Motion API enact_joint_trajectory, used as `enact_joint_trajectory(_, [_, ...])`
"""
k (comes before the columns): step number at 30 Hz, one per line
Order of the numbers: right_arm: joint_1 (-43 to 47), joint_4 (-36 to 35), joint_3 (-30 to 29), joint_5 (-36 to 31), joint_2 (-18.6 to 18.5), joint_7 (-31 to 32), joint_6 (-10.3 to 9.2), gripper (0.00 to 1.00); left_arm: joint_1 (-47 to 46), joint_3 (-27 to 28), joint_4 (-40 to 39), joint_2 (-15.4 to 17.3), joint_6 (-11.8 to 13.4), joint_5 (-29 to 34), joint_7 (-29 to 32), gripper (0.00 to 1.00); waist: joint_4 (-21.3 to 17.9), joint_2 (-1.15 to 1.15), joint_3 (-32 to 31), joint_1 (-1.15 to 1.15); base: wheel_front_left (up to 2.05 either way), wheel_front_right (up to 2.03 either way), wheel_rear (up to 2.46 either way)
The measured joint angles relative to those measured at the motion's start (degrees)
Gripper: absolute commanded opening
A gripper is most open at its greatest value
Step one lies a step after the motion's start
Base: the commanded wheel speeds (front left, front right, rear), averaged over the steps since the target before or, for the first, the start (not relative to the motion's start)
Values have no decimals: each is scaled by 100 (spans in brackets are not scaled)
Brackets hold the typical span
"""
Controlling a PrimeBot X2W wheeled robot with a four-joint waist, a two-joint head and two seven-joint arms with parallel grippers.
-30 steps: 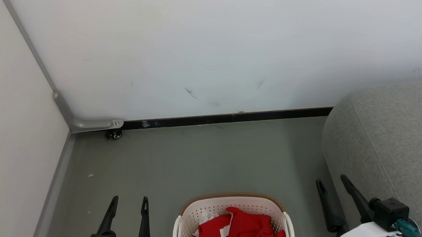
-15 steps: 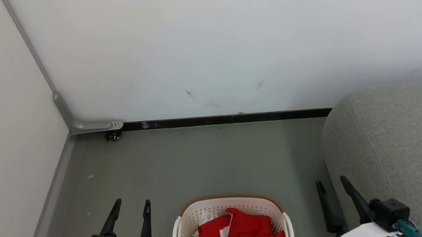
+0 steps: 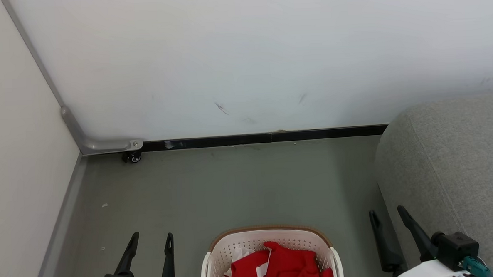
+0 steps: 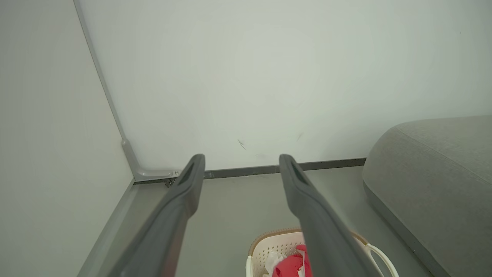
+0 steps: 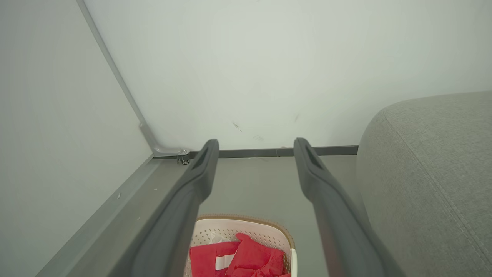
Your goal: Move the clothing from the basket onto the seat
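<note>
Head view: clothing in basket, bottom centre; task seemingly unstarted.
Left pincer and right pincer spread, empty; seat bare.

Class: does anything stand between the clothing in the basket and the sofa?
Nothing visible does. The clothing lies in the open-topped basket; bare floor separates it from the sofa, beside which the open right gripper hovers.

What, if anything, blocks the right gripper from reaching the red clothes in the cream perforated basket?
Likely yes, nothing: the right gripper is open and empty, only grey floor lies between it and the cream perforated plastic basket, and the bright-red clothing lies uncovered inside.
</note>
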Motion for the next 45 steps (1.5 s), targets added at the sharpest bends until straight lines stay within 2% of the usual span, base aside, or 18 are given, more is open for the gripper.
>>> enact_joint_trajectory(23, [-7,-258,-131,-123,5,-69,0,100,-358,-15,162,144,-19,102,0,100,-76,0,296,0,0,0,0])
enact_joint_trajectory(37, [-245,-572,-141,-134,7,-119,0,100,-815,-225,463,120,-170,215,-1,100,-185,0,770,-1,0,0,0])
enact_joint_trajectory(45, [-460,-723,-155,-167,7,-121,0,100,-1116,-240,655,112,-172,242,-3,100,-272,0,1156,-1,0,0,0])
